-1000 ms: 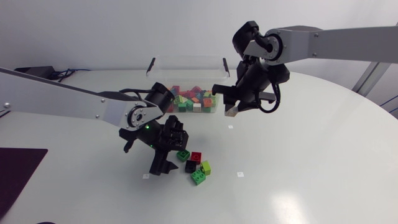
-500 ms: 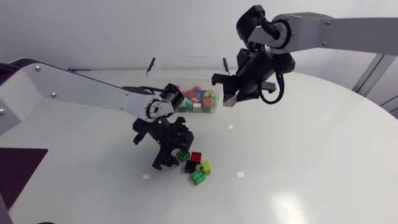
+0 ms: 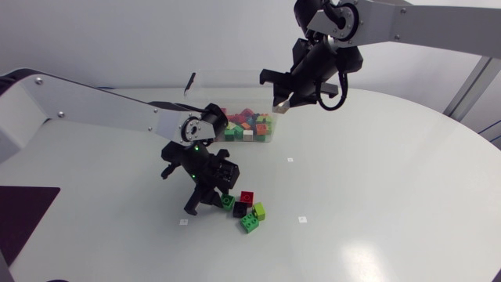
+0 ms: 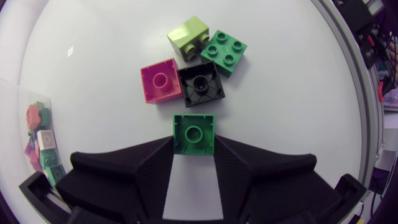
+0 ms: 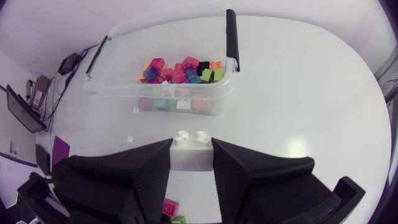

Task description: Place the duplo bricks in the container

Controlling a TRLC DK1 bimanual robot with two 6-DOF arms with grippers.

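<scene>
Low over the table, my left gripper (image 3: 222, 200) is shut on a small green brick (image 4: 193, 132), its fingers touching it on both sides. Just ahead of it lie a pink-red brick (image 4: 160, 79), a black brick (image 4: 201, 84), a lime brick (image 4: 188, 36) and a larger green brick (image 4: 224, 52), close together. My right gripper (image 3: 280, 103) hangs high at the right end of the clear container (image 3: 235, 84), shut on a white brick (image 5: 191, 155). The container (image 5: 219, 102) holds several coloured bricks.
The container has a black handle (image 5: 232, 31) on each short side. A dark mat (image 3: 19, 211) lies at the table's left edge. Bare white table spreads to the right of the loose bricks.
My left gripper has stayed at the green brick and shut on it. The right arm has risen and shifted back-left toward the container, still holding the white brick.
</scene>
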